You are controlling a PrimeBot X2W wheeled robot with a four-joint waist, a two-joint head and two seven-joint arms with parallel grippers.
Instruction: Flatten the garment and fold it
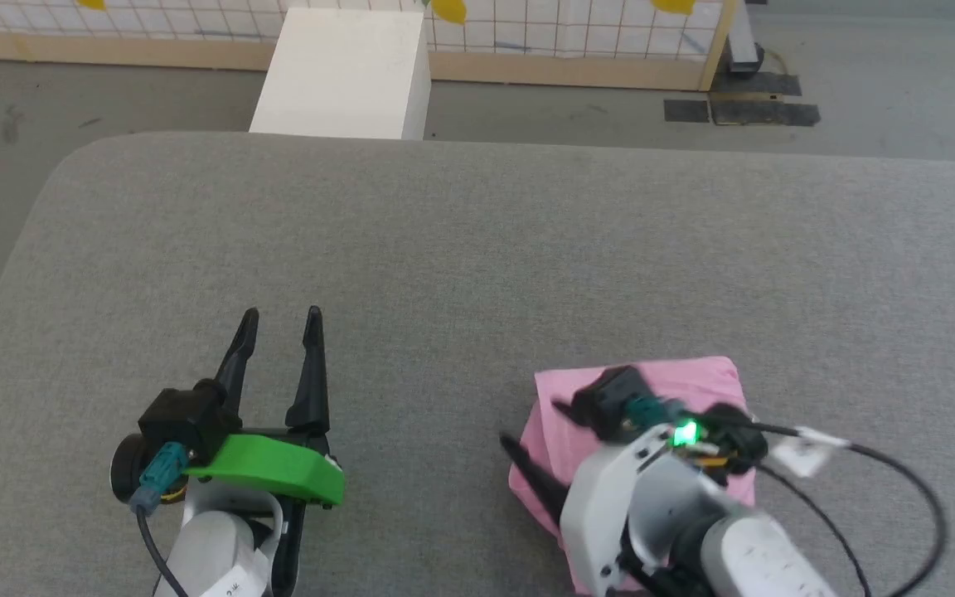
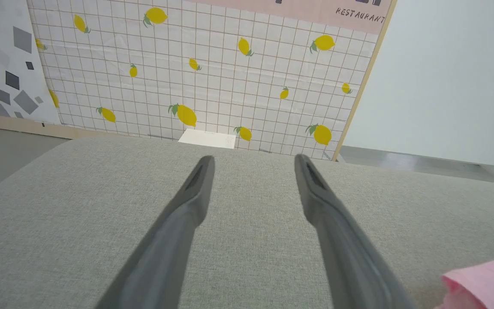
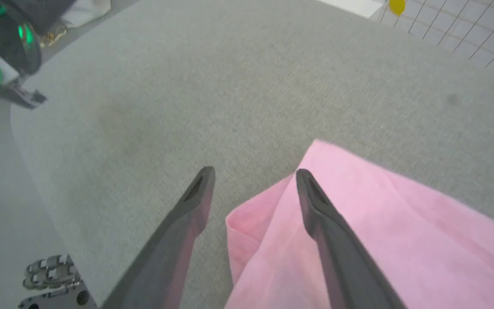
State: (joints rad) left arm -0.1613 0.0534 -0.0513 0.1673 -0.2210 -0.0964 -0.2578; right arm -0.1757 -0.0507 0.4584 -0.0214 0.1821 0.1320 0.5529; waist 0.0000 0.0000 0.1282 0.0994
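Worktop (image 1: 477,249): covered in grey woven cloth, with a rounded far-left corner.
Garment (image 1: 693,381): a light pink garment folded into a compact, roughly rectangular stack. It lies on the right half of the worktop toward the near edge, well away from the far edge.
Garment layers: in the right wrist view the garment (image 3: 401,223) has one corner pointing away from the camera, and a folded-under layer shows along its open edge.
Right tool (image 1: 529,423): fingers spread apart and gripping nothing, poised at the garment's left edge.
Right tool, close up (image 3: 253,171): one finger is over bare grey cloth and the other over the pink fabric. Whether either touches cannot be told.
Left tool (image 1: 283,315): fingers parted and empty, pointing toward the far edge. It sits on the left half of the worktop, well apart from the garment.
Left tool, own view (image 2: 253,161): bare grey cloth lies between the fingers, and a corner of the garment (image 2: 487,279) shows at the lower right.
White box (image 1: 345,75): stands on the floor (image 1: 859,116) just beyond the worktop's far edge.
Wall (image 2: 212,64): a white grid printed with yellow lemons.
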